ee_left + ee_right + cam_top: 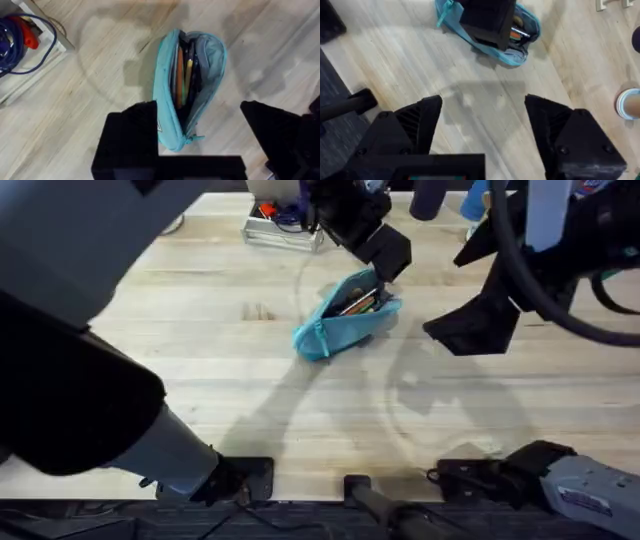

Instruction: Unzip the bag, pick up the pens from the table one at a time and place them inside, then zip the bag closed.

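Observation:
The light blue bag (340,328) lies unzipped on the table (200,380), its mouth gaping. Inside against the dark lining lie the pens (179,75), an orange one beside a darker one; an orange tip (517,34) also peeks out in the right wrist view. My left gripper (383,260) hovers high above the bag's far end, open, its fingers (130,135) spread on either side of the bag (167,120) with nothing held. Off to the right of the bag, my right gripper (470,330) is open and empty above bare table, with the bag (525,50) ahead of its fingers (415,130).
A white tray (283,232) holding blue cable and a red item stands at the back behind the bag, also seen as the tray (55,42). A round blue-rimmed object (627,102) sits to the far right. Bare wood stretches in front of the bag.

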